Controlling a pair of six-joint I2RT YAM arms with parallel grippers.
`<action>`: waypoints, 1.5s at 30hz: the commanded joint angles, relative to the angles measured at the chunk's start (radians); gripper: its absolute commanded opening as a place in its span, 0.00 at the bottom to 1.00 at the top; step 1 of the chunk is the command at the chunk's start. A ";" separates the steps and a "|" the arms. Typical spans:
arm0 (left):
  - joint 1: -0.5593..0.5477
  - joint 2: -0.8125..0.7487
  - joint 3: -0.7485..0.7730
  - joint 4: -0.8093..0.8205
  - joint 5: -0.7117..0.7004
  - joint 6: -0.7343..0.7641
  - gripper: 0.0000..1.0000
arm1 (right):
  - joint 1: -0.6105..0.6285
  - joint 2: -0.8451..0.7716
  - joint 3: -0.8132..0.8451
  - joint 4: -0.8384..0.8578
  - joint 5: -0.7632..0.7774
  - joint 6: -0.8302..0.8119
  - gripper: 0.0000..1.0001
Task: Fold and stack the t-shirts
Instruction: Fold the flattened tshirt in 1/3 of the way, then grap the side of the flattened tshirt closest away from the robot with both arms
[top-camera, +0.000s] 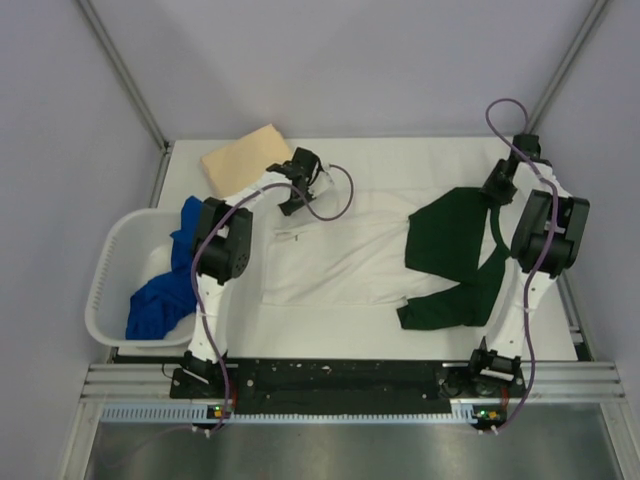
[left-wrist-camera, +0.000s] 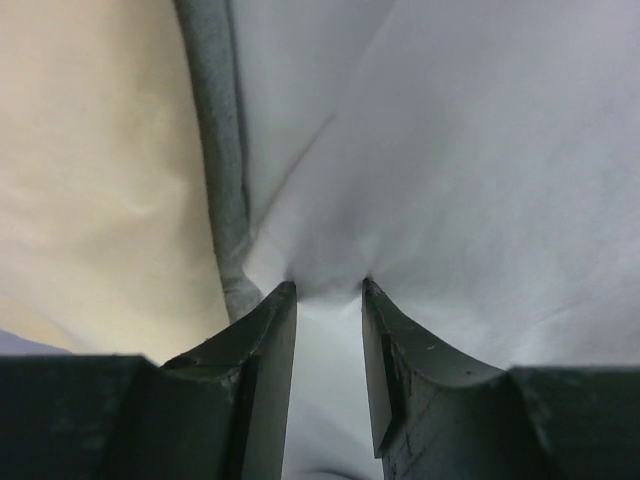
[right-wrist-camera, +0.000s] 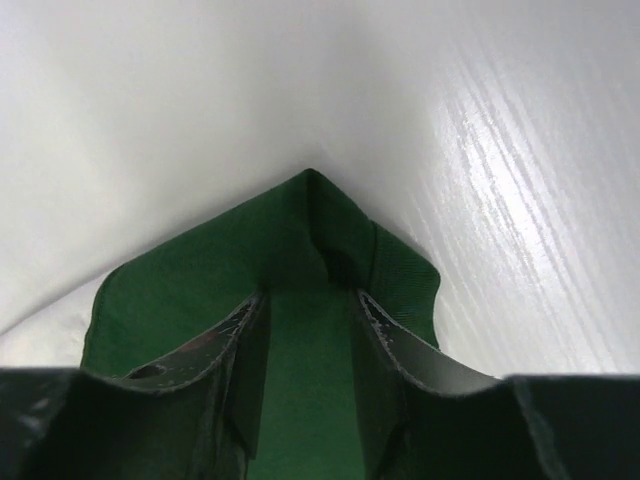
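You have the white t-shirt (top-camera: 330, 265) spread on the table (top-camera: 400, 160), reaching from the left pincer (left-wrist-camera: 328, 290) across to the right pincer (right-wrist-camera: 308, 300). Well to the left of the left pincer sits the basket (top-camera: 97, 290) with the blue t-shirts (top-camera: 160, 305) spilling over its rim. The tan t-shirt (top-camera: 245, 160) lies just beside that pincer, on its left. The left pincer is part open around white cloth next to the grey neck band (left-wrist-camera: 215, 150). The right pincer is part open around the dark green sleeve (right-wrist-camera: 300, 230), whose fold pokes out ahead of its tips.

The right pincer (right-wrist-camera: 311, 296) is open around a green sleeve (right-wrist-camera: 200, 285) above the white table (right-wrist-camera: 500, 150).
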 joint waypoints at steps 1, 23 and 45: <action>0.041 -0.042 0.051 0.007 -0.024 -0.019 0.38 | -0.024 -0.045 0.069 -0.036 -0.023 -0.065 0.42; -0.077 -0.637 -0.609 -0.357 0.639 0.295 0.47 | -0.006 -1.070 -0.836 -0.260 -0.145 0.233 0.83; -0.162 -0.698 -0.893 -0.025 0.386 0.137 0.03 | -0.004 -1.036 -1.143 -0.293 -0.046 0.426 0.44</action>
